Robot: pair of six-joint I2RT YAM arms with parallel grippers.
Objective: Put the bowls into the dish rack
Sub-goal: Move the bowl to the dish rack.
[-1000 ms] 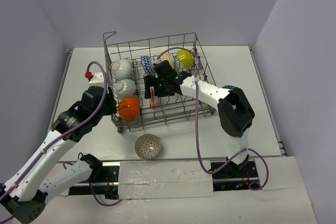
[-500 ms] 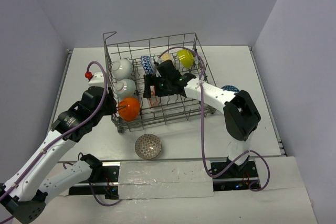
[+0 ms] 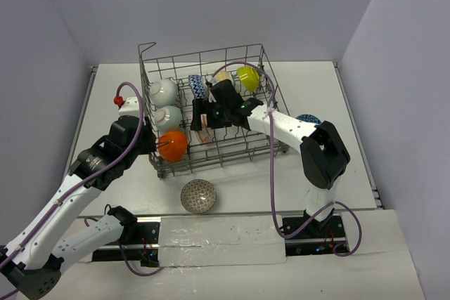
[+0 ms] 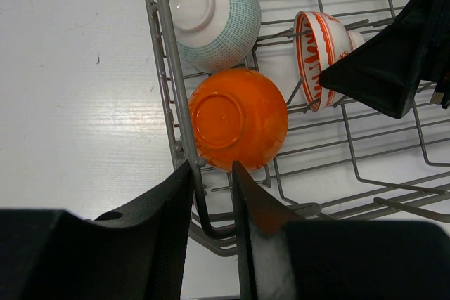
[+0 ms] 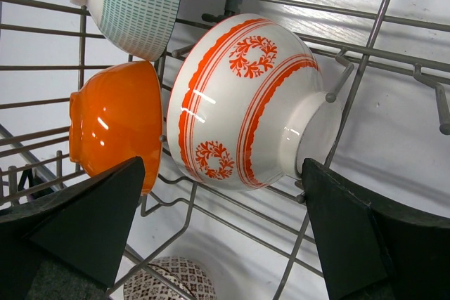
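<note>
1 grey bowl (image 3: 198, 196) loose on table (image 3: 316, 173), just off dish rack (image 3: 204, 54) near-left corner, toward near edge; nearer L gripper (image 4: 211, 173), astride rack corner wire, clamp unclear. R gripper (image 5: 223, 166) wide open round racked red-white bowl (image 5: 246, 103).

no words, numbers, brand marks or signs can be read in any view. the only markings are decoration. the red-and-white bowl (image 5: 246, 103) carries red rings and leafy sprigs. in the right wrist view, the teal-checked bowl (image 5: 133, 5) at its 11 o'clock carries a fine grid. the patterned bowl (image 3: 198, 196) on the tabletop (image 3: 337, 103) carries a small dark lattice.
</note>
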